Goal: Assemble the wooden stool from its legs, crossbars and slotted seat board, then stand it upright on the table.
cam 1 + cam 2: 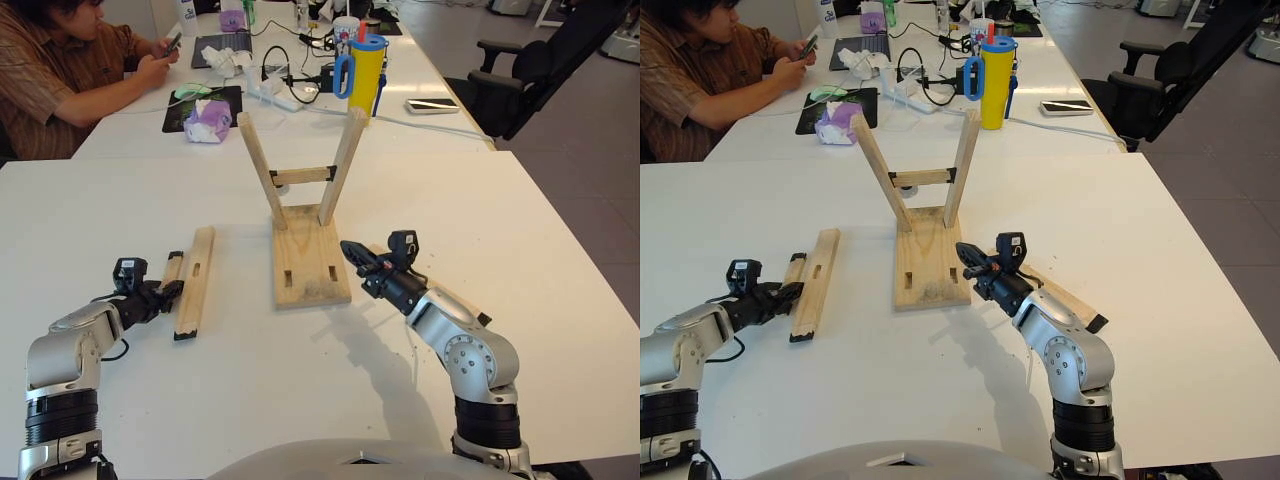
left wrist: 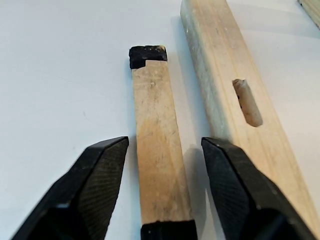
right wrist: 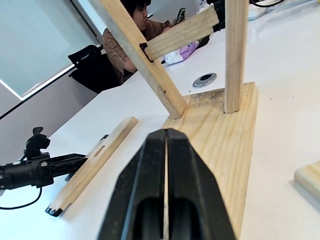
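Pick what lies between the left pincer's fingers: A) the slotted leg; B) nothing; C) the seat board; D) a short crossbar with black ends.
D: the open left pincer straddles the short crossbar, while the slotted leg lies just outside it.

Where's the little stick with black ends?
The little stick lies on the table at the robot's left, inside the open left end effector, beside the slotted leg.

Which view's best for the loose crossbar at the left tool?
Left wrist view: the crossbar lies between the fingers of the open left tool, black ends plain. Eye views show it small, beside the loose leg. Right wrist view: too distant to tell.
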Controlling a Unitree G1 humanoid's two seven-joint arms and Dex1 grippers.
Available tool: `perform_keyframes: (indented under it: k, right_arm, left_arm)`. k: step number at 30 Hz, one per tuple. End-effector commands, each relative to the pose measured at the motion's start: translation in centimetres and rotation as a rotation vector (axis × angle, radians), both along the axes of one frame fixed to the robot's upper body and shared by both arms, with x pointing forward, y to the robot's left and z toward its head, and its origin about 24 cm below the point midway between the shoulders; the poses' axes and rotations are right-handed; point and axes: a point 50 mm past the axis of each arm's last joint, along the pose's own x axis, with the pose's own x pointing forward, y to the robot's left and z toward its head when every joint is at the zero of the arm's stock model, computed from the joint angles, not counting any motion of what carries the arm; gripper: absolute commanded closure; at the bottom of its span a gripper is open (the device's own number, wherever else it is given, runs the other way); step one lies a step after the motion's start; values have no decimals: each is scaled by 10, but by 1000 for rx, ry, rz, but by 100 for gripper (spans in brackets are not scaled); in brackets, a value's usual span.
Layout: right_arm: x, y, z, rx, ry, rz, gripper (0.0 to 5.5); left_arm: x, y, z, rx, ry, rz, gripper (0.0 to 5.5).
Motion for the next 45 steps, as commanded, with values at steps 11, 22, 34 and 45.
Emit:
perform_keyframes:
  k: [11,22,34,45]
  right_arm:
    - [14,-31,10,-145,-97,-140,550]
    - [19,-31,22,-3,-131,-62,455]
    - [23,-16,61,418,-116,109,284]
    - [29,1,64,460,-62,181,282]
  left_arm:
    - [-24,4,-30,82,192,85,417]
    - [44,-39,67,169,-456,-187,418]
    - [25,-144,106,100,-817,-791,418]
    - [20,-170,98,66,-835,-825,418]
